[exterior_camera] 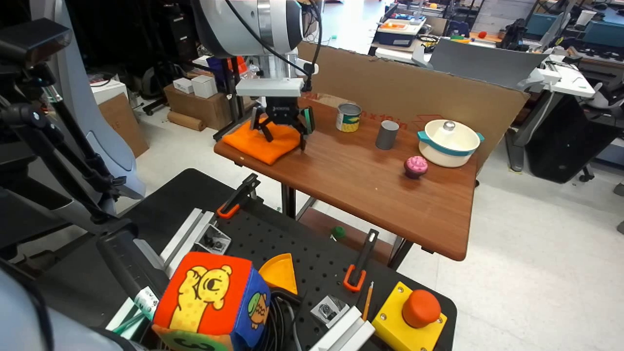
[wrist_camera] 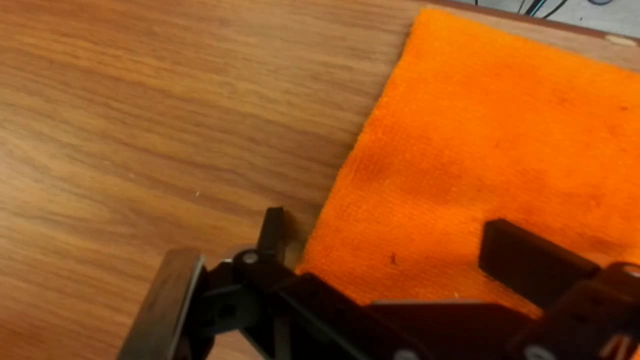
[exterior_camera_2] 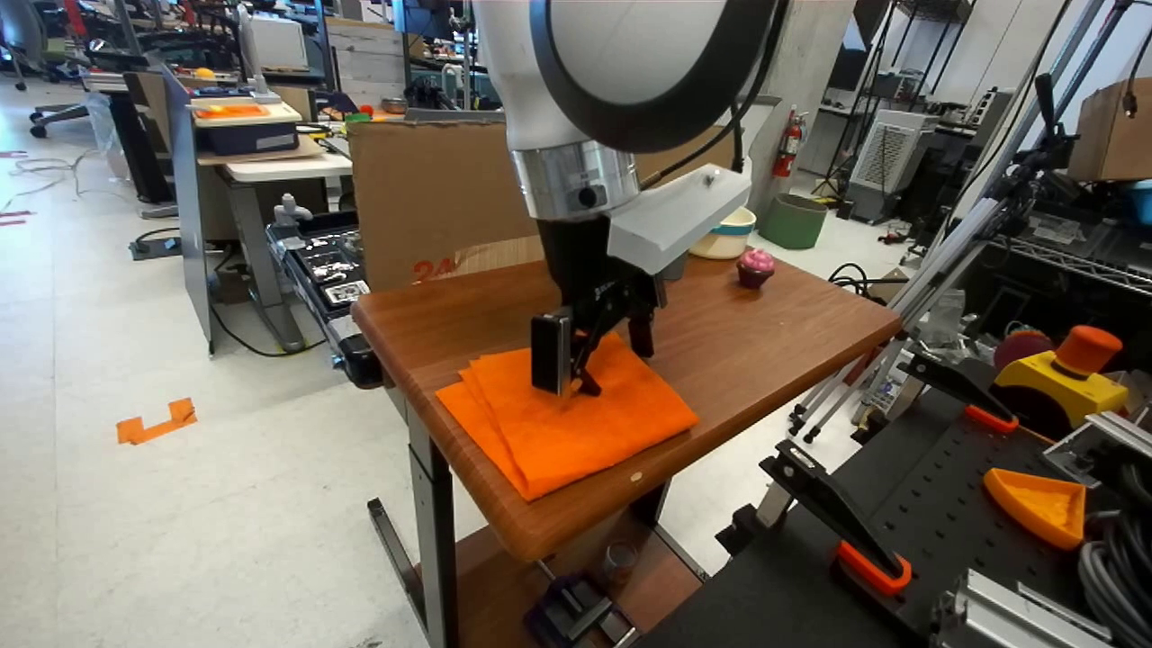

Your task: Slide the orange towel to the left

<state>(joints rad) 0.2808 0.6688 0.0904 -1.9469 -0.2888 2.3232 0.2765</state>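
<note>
The orange towel [exterior_camera: 265, 152] lies folded and flat at one end of the wooden table in both exterior views [exterior_camera_2: 585, 441]. It fills the right side of the wrist view [wrist_camera: 480, 130]. My gripper [exterior_camera: 286, 142] is open and low over the towel's edge. In the wrist view, one finger of the gripper [wrist_camera: 382, 227] is over bare wood just beside the towel's edge, and the other is over the cloth. An exterior view shows the gripper [exterior_camera_2: 616, 371] pointing down with no towel between its fingers. Whether the fingertips touch the towel or table I cannot tell.
On the wooden table [exterior_camera: 351, 180] stand a tin can [exterior_camera: 348, 117], a grey cup [exterior_camera: 387, 135], a pink cupcake [exterior_camera: 415, 167] and a lidded white pot [exterior_camera: 448, 143]. A cardboard wall [exterior_camera: 390, 87] stands along the far edge. The towel lies close to the table's edges.
</note>
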